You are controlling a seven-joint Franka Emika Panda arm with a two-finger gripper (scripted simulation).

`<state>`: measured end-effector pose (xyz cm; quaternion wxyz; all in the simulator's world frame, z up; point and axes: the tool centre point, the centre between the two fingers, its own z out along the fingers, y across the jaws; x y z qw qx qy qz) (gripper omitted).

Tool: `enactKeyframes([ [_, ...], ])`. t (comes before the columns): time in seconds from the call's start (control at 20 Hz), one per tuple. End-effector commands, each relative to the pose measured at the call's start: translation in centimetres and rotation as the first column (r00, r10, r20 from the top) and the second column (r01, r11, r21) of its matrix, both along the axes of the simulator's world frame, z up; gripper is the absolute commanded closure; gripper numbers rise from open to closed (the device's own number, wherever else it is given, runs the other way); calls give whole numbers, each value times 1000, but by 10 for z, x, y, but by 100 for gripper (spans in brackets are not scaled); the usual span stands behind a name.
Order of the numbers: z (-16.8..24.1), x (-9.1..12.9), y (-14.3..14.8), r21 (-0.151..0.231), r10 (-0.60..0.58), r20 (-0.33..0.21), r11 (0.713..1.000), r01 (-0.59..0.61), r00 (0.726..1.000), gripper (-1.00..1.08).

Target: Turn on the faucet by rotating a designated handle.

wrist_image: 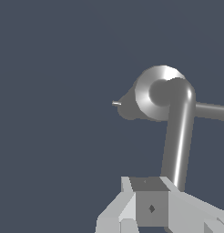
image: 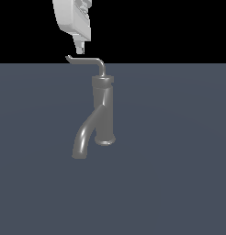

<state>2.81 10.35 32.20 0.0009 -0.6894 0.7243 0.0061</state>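
Note:
The grey faucet (image: 103, 110) stands upright in the exterior view, its round base flange at the bottom and its thick spout (image: 81, 143) curving down toward the exterior view's left. From its round collar rises the handle (image: 86, 60), a thin bent rod whose long arm runs level to an upturned tip. My gripper (image: 80, 47) hangs just above that arm near the tip, apart from it, fingers together and holding nothing. In the wrist view the handle (wrist_image: 177, 141) runs from the faucet (wrist_image: 152, 91) top toward my gripper (wrist_image: 150, 202).
The faucet stands on a flat dark blue-grey floor (image: 179, 183) with nothing else on it. Behind it the background is black.

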Motion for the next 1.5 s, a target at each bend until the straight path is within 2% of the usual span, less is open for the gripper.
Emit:
enactKeyframes([
  [0.0,-7,6,3,-3,-44,2,999,44,999,108],
  [0.4,-20,15,9,-9,-121,7,993,121,993,108],
  [0.8,-22,16,10,-10,-129,7,992,129,992,108],
  [1.45,-22,-23,19,-10,-129,7,992,129,992,108],
])
